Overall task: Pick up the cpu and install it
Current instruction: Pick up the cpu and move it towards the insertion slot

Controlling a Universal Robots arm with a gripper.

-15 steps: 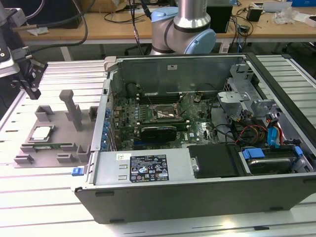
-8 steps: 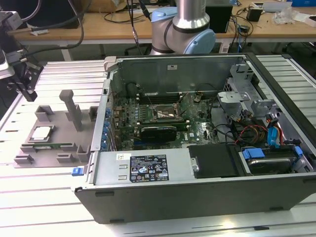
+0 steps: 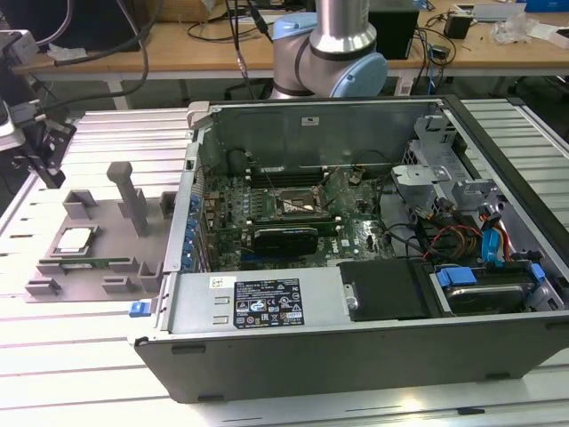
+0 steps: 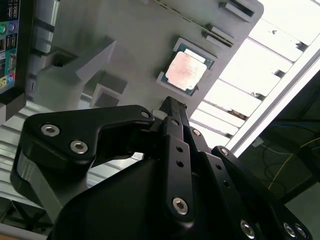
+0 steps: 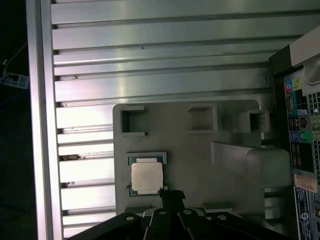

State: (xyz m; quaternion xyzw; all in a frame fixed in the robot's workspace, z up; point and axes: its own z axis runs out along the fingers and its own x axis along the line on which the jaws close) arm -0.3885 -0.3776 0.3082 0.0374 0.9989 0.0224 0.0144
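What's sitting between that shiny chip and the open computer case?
An upright grey post, rising from the grey tray that holds the chip, stands between it and the computer case in the exterior view.

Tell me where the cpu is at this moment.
The cpu lies flat in a square recess of the grey fixture tray, on the exterior view's left, outside the open computer case.
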